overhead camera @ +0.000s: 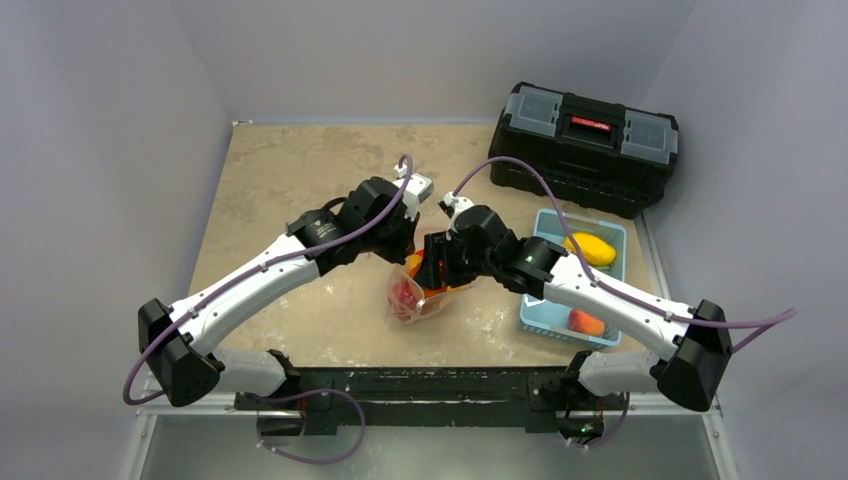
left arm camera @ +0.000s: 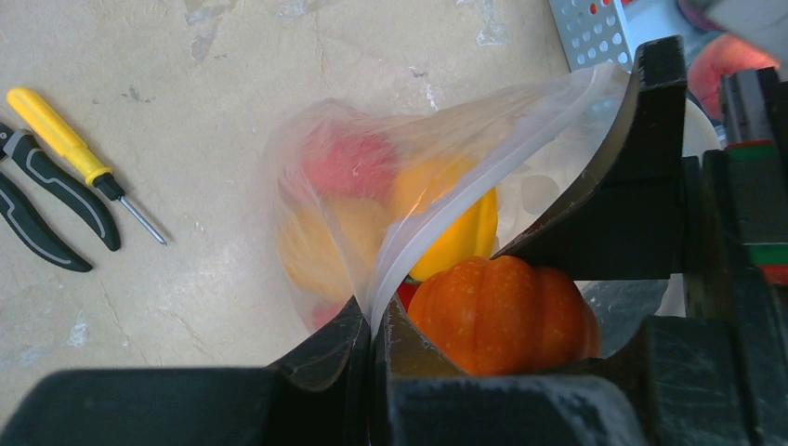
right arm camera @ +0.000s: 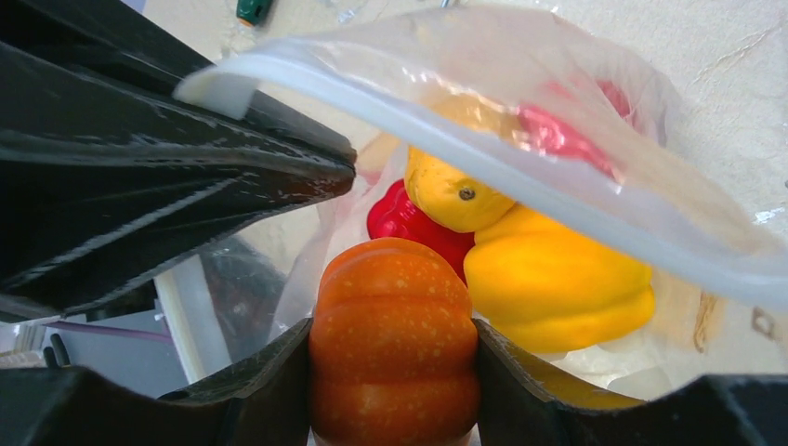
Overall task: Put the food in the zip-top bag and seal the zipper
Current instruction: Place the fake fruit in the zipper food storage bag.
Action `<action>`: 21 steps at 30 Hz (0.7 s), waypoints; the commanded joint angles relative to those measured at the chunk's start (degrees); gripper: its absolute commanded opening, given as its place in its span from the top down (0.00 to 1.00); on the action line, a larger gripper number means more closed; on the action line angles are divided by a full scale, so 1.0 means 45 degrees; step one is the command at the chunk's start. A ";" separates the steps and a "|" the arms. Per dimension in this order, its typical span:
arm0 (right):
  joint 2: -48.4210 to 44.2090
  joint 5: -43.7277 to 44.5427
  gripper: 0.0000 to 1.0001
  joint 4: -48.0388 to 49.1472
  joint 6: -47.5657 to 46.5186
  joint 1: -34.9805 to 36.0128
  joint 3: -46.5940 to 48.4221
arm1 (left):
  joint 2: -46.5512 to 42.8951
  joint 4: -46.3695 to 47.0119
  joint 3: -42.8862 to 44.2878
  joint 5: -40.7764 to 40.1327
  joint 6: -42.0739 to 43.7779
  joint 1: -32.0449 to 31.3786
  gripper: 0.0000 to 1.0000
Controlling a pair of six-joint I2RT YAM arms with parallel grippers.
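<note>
The clear zip-top bag (overhead camera: pixel 415 295) hangs in the middle of the table with red, yellow and orange food inside. My left gripper (left arm camera: pixel 379 321) is shut on the bag's mouth edge with the zipper strip (left arm camera: pixel 465 190), holding the mouth open. My right gripper (right arm camera: pixel 392 348) is shut on an orange toy pumpkin (right arm camera: pixel 394 344) and holds it at the bag's mouth, also seen in the left wrist view (left arm camera: pixel 502 311). Inside the bag lie a yellow pepper (right arm camera: pixel 553 288), a yellow fruit (right arm camera: pixel 446 190) and a red piece (right arm camera: pixel 400 218).
A light-blue tray (overhead camera: pixel 540 315) at the right holds a yellow fruit (overhead camera: pixel 590 248) and a red-orange piece (overhead camera: pixel 586 322). A black toolbox (overhead camera: pixel 585 145) stands at the back right. A yellow-handled screwdriver (left arm camera: pixel 65 139) and black-handled pliers (left arm camera: pixel 42 209) lie on the table.
</note>
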 commanded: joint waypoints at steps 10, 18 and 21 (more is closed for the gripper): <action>-0.0513 -0.0855 0.20 0.1759 -0.0063 0.0091 -0.0958 | -0.0460 0.0779 -0.0079 0.0093 -0.0102 -0.0060 1.00; -0.1401 0.1025 0.12 -0.0148 -0.0607 0.0074 0.0501 | -0.0450 0.0737 -0.0078 0.0086 -0.0100 -0.0061 1.00; -0.1743 0.3777 0.13 -0.1696 -0.0535 0.0074 0.1520 | -0.0436 0.0737 -0.0090 0.0053 -0.0102 -0.0063 1.00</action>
